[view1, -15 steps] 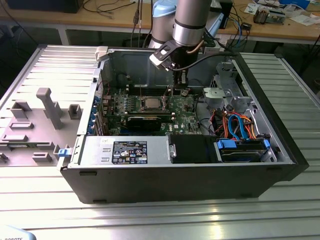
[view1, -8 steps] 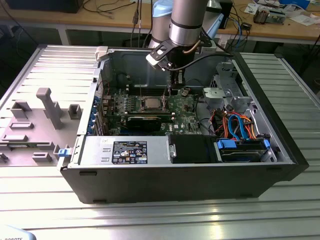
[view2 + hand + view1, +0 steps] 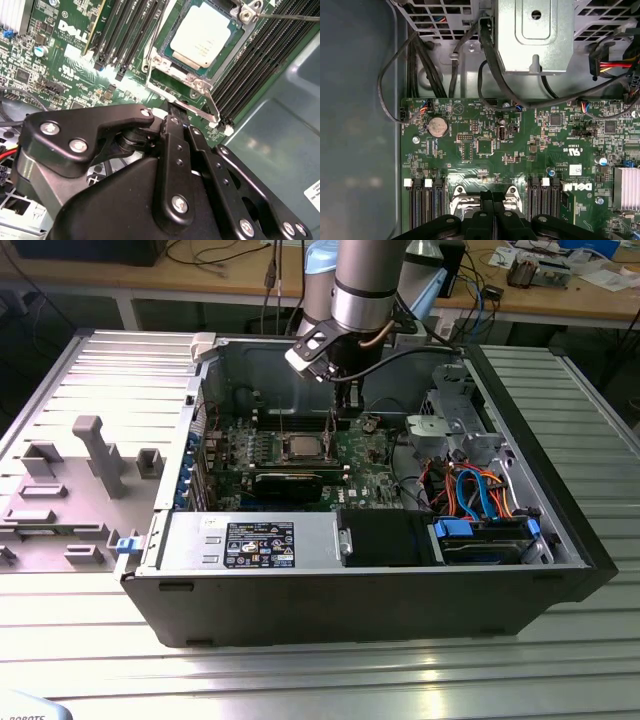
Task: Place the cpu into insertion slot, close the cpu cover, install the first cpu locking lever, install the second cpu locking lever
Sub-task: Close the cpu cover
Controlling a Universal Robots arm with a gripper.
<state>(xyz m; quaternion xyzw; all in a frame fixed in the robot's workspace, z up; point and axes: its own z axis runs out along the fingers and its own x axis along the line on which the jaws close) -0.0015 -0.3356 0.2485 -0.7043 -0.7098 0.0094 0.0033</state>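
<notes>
The cpu (image 3: 202, 35), a flat silver-grey square, lies in the insertion slot (image 3: 462, 200) on the green motherboard; in the exterior view the cpu (image 3: 300, 447) sits mid-board. The shiny cpu cover (image 3: 192, 80) stands open, tilted up at the socket's side. The raised cover is at the socket side nearest my fingers, and one thin locking lever (image 3: 290, 17) sticks out past the far corner. My gripper (image 3: 174, 111) hangs just beside the socket, its tips by the raised cover. In the first wrist view the gripper (image 3: 492, 197) is shut with nothing seen between the fingers. From outside, the gripper (image 3: 345, 415) points down behind the socket.
Long black memory slots (image 3: 130, 30) flank the socket on both sides. A black expansion card (image 3: 290, 483) lies in front of it. A metal drive cage (image 3: 450, 420) with blue and orange cables (image 3: 480, 495) fills the exterior view's right. The case's walls (image 3: 230, 370) surround the board.
</notes>
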